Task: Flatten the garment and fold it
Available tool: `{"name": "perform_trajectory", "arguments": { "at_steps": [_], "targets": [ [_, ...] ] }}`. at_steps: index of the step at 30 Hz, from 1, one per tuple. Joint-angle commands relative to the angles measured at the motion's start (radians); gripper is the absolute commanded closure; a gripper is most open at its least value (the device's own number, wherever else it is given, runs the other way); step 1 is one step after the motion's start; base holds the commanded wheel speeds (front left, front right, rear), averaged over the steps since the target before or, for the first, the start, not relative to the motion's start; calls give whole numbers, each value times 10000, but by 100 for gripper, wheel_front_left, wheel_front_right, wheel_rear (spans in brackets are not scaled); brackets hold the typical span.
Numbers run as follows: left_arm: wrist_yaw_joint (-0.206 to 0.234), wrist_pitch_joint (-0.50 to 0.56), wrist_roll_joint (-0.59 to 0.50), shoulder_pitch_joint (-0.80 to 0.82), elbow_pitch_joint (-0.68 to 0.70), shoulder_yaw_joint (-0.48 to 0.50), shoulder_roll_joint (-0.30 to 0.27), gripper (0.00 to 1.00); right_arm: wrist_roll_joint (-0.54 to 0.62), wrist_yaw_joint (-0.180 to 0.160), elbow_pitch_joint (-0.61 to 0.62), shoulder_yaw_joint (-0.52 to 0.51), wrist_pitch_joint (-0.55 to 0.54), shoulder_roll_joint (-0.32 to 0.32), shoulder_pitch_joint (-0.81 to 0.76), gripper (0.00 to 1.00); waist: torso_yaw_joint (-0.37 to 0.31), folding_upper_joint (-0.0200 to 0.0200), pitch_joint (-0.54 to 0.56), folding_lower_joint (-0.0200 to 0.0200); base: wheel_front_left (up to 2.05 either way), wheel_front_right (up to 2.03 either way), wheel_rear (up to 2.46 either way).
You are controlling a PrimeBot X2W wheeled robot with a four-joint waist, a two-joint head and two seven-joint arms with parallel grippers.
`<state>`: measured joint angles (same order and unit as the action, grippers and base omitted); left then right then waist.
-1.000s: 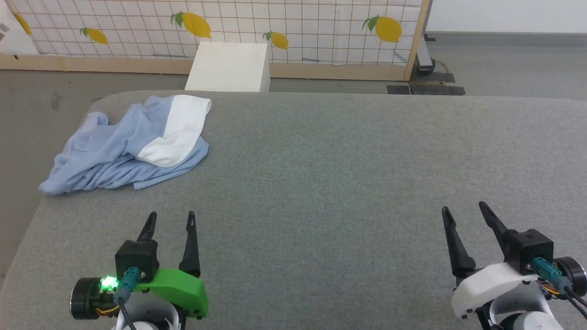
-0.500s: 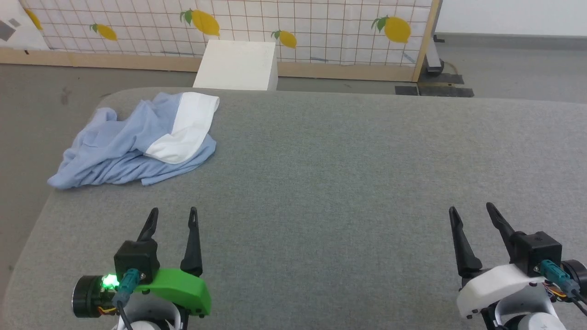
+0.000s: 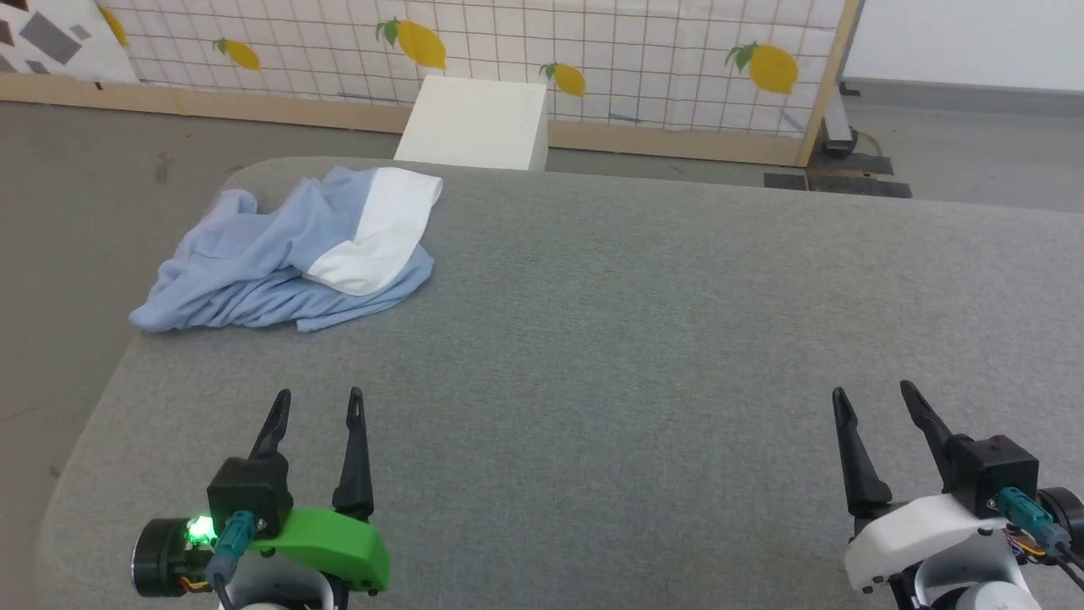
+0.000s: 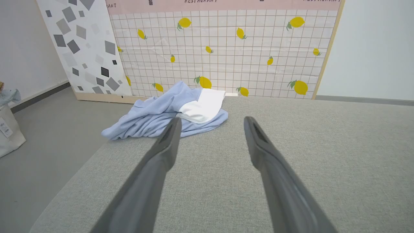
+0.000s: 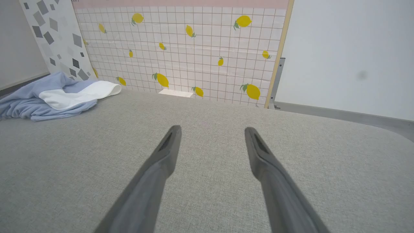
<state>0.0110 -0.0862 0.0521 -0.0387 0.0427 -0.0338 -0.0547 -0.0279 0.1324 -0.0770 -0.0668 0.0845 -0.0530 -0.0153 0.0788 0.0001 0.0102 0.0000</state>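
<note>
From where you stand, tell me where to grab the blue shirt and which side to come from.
Probably the near blue edge of the garment, below the white panel: it lies thin and loose on the table, facing the open left gripper. Come from the near side, fingers low; the rest is bunched folds.

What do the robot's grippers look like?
The left gripper has two long dark fingers, a black block, a green shell, a lit green light and a teal plug. The right gripper has the same fingers and plug, but a white shell.
</note>
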Motion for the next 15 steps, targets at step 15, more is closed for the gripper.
{"name": "perform_trajectory", "arguments": {
  "at_steps": [15],
  "targets": [
    [2, -397, 171, -299, 202, 16, 22, 0, -126, -8, -278, -52, 382, 13, 25, 0, 949, -1, 184, 0, 0, 0, 0]
  ]
}}
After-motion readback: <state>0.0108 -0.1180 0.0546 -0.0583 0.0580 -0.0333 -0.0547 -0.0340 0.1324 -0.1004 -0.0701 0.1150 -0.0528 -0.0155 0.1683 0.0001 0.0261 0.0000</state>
